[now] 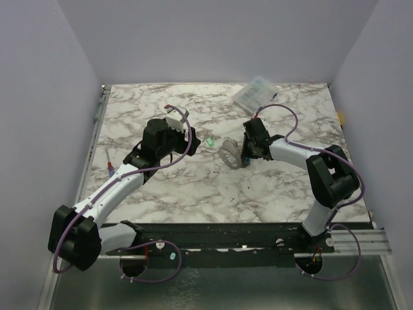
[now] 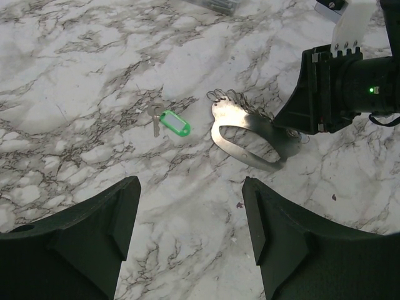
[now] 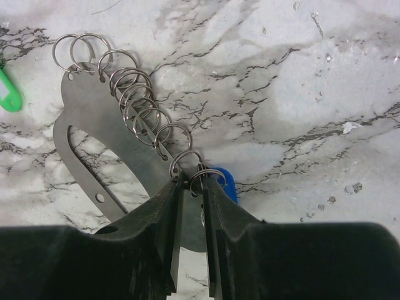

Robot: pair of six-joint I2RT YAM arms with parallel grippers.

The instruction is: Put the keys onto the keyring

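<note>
Well, found the keyring lying on the marble table, with a row of small rings hooked along one edge. Had the right gripper at one end of the keyring, fingers close together but not yet pinched on the metal there. Saw the blue key right at that same end, touching the last small ring and tucked against one finger — could not tell whether threaded on yet. Saw the green key on the table near the other end of the keyring, apart from it and not on any ring. Had the left gripper hovering above the table on the green key's side of the keyring, fingers spread wide and holding nothing.

Judged the step in hand as pinning the keyring down, ready for a key. To do that well, needed a firm pinch on the flat metal, not on a loose ring, to stop any sliding or spinning. Needed the left fingers brought straight down over the green key and closed on the plastic tag — fatter and easier to grab than the thin metal part. Then needed the key's hole lined up slowly with the open tip of a free ring on the keyring. Could have skidded on the smooth marble if rushed.
</note>
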